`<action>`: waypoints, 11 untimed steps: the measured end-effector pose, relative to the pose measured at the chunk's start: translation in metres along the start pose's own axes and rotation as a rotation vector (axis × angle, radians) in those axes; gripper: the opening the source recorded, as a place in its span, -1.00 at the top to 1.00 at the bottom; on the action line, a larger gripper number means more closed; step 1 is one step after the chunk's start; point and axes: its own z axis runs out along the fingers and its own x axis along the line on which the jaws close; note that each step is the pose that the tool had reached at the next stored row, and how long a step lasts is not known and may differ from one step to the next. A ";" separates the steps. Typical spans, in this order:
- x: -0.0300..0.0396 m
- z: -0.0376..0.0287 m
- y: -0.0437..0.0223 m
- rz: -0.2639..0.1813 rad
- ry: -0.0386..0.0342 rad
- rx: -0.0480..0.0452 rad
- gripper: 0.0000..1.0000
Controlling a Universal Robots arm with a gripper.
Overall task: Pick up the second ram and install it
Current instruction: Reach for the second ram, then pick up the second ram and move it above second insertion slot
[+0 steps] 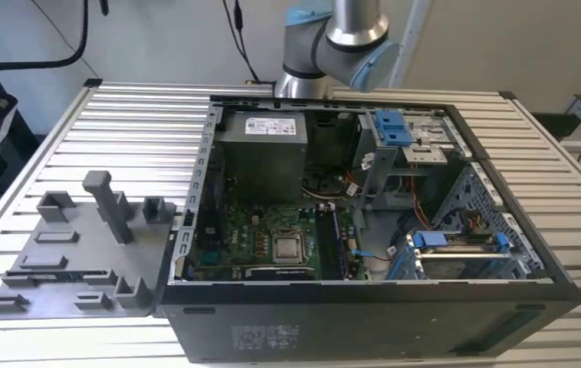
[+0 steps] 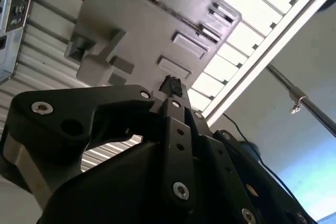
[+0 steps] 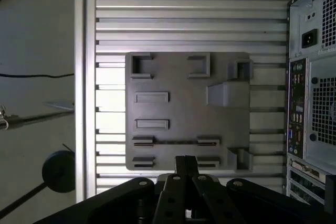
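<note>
second ram (image 3: pixel 176 141): on edge in fixture plate (image 3: pixel 184 77) holders
handling: likely light, stiff, fragile; pinch flat faces mid-length
gripper (image 3: pixel 186 160): above plate, near ram; closed

- Grey fixture plate (image 1: pixel 86 257) with upright blocks, lying on the slatted metal table (image 1: pixel 137 130), just beside the case.
- Open computer case (image 1: pixel 372 322) holding a green motherboard (image 1: pixel 239 230), square silver processor (image 1: pixel 288 247), grey power supply (image 1: pixel 260 153) and blue drive latches (image 1: pixel 393 126).

The second ram (image 3: pixel 173 141) seems to stand on edge on the grey fixture plate (image 3: pixel 184 114), a thin dark strip spanning two holder blocks (image 3: pixel 143 141).
</note>
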 end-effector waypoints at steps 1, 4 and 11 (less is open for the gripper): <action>0.0001 0.0000 0.0000 0.000 0.0000 0.0000 0.79; 0.0002 0.0000 0.0000 0.000 0.0000 0.0000 0.79; 0.0002 0.0000 0.0000 -0.001 0.0000 -0.0001 0.79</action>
